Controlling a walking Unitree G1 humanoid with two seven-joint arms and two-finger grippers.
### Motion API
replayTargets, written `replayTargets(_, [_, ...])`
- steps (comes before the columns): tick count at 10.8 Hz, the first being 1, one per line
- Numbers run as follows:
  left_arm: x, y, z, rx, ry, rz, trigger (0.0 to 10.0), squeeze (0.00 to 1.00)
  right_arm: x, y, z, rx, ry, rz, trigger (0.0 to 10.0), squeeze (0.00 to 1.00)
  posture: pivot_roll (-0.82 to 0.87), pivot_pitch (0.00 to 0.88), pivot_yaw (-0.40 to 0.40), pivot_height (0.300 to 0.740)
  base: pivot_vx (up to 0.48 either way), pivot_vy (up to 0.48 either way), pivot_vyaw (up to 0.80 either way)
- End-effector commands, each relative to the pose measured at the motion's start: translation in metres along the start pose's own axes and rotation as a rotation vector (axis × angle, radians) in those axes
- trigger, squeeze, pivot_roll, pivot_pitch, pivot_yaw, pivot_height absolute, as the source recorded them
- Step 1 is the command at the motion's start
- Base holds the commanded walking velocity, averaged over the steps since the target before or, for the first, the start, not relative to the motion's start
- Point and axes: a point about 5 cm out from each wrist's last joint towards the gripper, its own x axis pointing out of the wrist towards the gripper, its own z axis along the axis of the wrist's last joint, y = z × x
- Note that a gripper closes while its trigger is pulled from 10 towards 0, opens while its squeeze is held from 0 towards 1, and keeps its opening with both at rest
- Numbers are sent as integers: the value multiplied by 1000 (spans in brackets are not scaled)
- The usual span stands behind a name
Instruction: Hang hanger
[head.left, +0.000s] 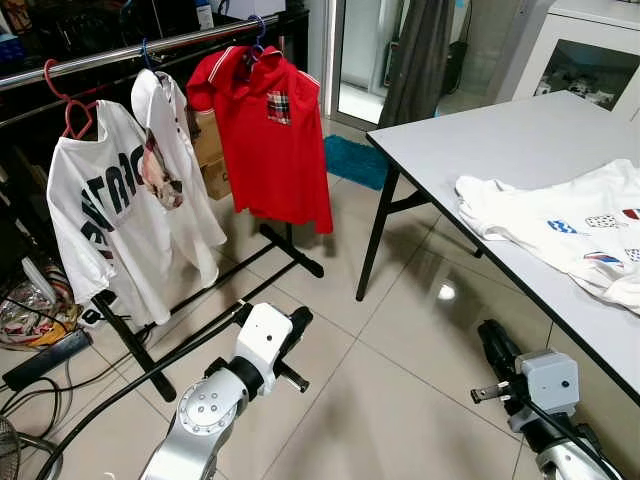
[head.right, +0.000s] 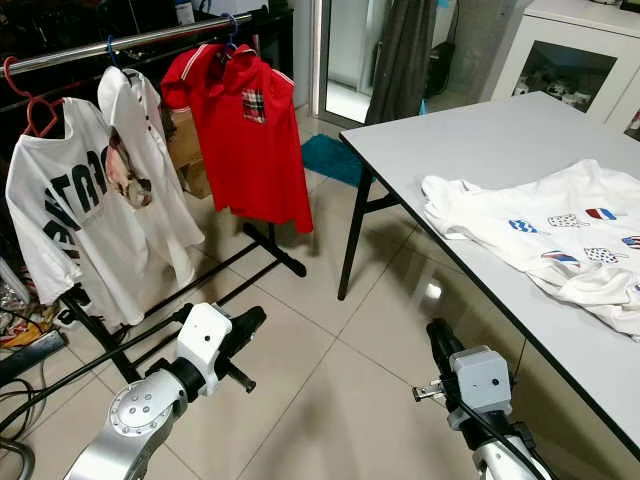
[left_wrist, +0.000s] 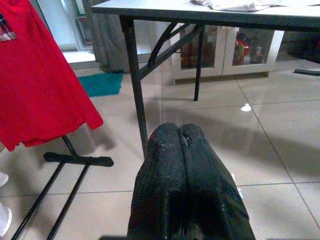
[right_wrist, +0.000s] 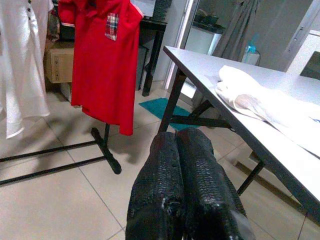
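So far little looked done: the left gripper (left_wrist: 186, 165) and right gripper (right_wrist: 186, 170) hung low over the floor tiles, fingers pressed together, holding nothing. Beyond them a white T-shirt (head.right: 540, 235) lay on the grey table (head.right: 440, 140), possibly unhangered. Farthest, the clothes rail (head.left: 130, 52) already carried three shirts.

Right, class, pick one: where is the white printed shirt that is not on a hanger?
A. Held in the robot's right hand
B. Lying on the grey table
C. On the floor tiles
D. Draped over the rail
B: the white printed shirt lies spread on the grey table, apart from the red polo shirt hanging on the clothes rail.
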Motion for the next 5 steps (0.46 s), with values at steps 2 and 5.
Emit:
replayTargets(2, [5, -5, 4, -20, -18, -1, 10000, 0, 11, 6, 0, 45, -8, -8, 10000, 0, 14, 58, 5, 740, 0, 0, 400])
replayTargets(5, [13, -8, 7, -69, -24, 12, 10000, 0, 24, 19, -7, 153, 16, -11, 10000, 0, 16, 54, 3, 740, 0, 0, 533])
